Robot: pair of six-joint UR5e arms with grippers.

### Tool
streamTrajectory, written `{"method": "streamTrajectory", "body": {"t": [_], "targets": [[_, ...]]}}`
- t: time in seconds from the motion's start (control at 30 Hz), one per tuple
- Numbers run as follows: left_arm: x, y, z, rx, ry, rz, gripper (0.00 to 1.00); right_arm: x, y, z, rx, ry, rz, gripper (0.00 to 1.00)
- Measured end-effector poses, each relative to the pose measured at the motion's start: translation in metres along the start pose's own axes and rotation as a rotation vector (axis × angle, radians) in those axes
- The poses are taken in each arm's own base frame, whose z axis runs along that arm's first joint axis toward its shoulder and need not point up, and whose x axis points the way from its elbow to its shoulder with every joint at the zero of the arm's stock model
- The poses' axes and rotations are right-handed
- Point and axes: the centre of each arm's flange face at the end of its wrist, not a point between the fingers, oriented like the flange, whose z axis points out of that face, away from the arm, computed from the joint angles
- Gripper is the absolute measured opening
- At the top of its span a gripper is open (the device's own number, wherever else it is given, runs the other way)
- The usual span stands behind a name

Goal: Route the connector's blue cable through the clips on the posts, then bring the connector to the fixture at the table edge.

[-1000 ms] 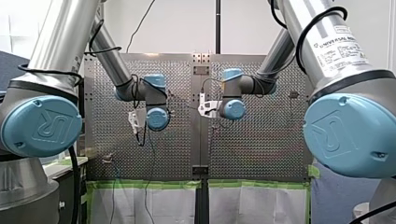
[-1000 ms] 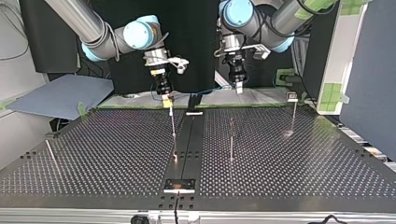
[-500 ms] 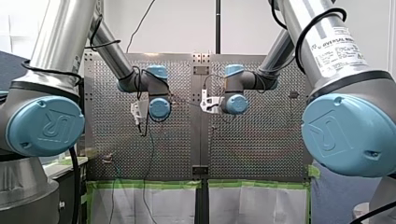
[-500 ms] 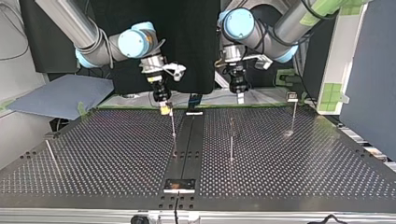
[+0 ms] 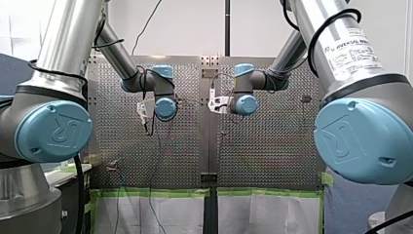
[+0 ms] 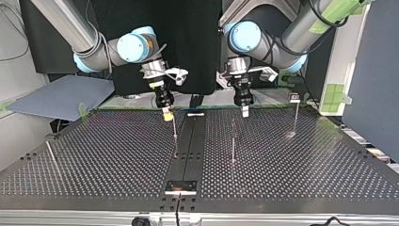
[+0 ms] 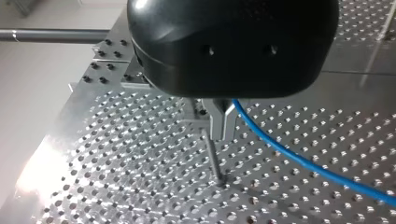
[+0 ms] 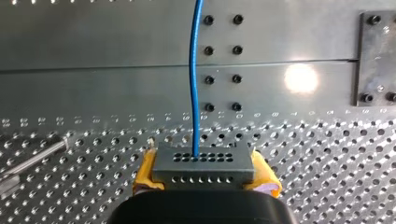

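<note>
Connector [image 8: 203, 163] sits in right gripper's [image 8: 204, 169] pads [image 8: 264, 179]; left gripper's [image 7: 222, 130] fingers [image 7: 215, 126] pinch blue cable [image 7: 299, 161] (it seems); mid-frame posts [image 6: 233, 141] look unthreaded.

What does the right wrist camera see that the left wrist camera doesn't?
Only the right wrist view shows the grey connector, held between my right gripper's yellow pads. Only the left wrist view shows my left gripper: its black body and metal fingers, which are closed together. Both views show the blue cable and the table full of holes.
</note>
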Motion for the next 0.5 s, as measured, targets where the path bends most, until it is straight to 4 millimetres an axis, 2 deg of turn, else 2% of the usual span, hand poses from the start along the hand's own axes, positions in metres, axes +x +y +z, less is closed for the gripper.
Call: {"method": "streamTrajectory", "body": {"t": [0.5], "targets": [[-0.014,0.008,0.033,0.024,-0.021,-0.01,0.02,0.009,0.003,0.007,0.0,0.021,0.009,0.0]]}}
